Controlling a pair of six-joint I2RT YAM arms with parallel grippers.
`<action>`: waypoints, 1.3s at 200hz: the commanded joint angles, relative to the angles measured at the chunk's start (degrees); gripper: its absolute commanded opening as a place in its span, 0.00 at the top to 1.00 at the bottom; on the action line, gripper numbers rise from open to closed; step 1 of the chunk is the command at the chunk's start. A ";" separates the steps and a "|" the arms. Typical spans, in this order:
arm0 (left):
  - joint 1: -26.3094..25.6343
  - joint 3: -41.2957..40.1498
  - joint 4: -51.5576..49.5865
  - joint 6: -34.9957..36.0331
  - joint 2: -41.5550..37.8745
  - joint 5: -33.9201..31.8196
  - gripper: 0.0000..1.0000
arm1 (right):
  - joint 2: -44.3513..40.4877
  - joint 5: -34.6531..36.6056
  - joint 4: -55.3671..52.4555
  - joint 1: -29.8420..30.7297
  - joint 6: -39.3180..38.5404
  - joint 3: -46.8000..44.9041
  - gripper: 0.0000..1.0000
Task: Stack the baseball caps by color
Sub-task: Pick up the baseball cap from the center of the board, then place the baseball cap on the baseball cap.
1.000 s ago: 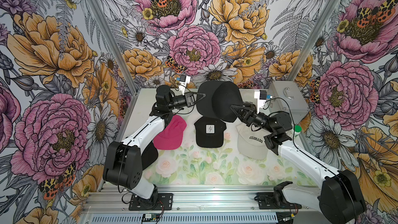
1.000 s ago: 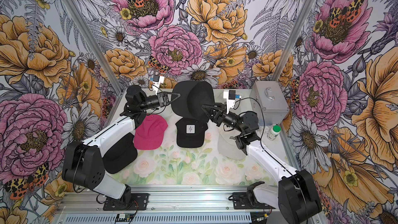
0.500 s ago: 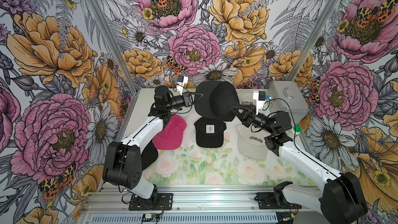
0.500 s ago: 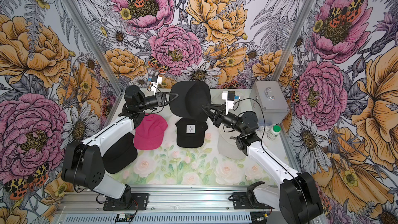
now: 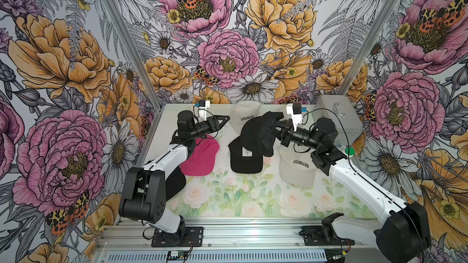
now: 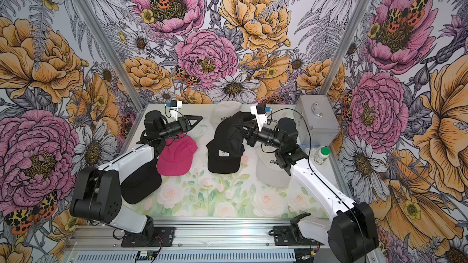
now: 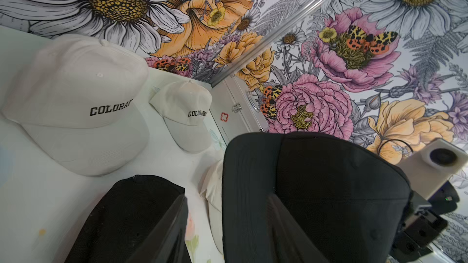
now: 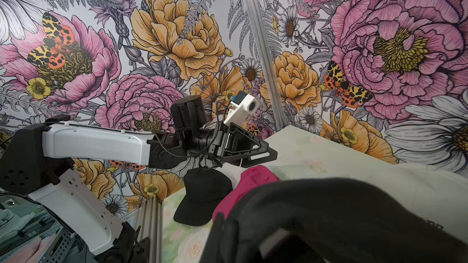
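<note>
both top views: high front, down onto table | wrists: close, facing each other, sharing black cap

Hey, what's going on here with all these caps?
Caps are being sorted by color. The right pincer holds a black cap in the air over a second black cap lying on the table. The left pincer is open and empty by the pink cap. Cream caps lie apart.
</note>
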 commanded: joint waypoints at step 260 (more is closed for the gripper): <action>-23.36 20.43 -75.24 94.40 -5.27 -1.37 0.22 | 4.12 28.73 -69.44 28.05 -83.91 21.01 1.00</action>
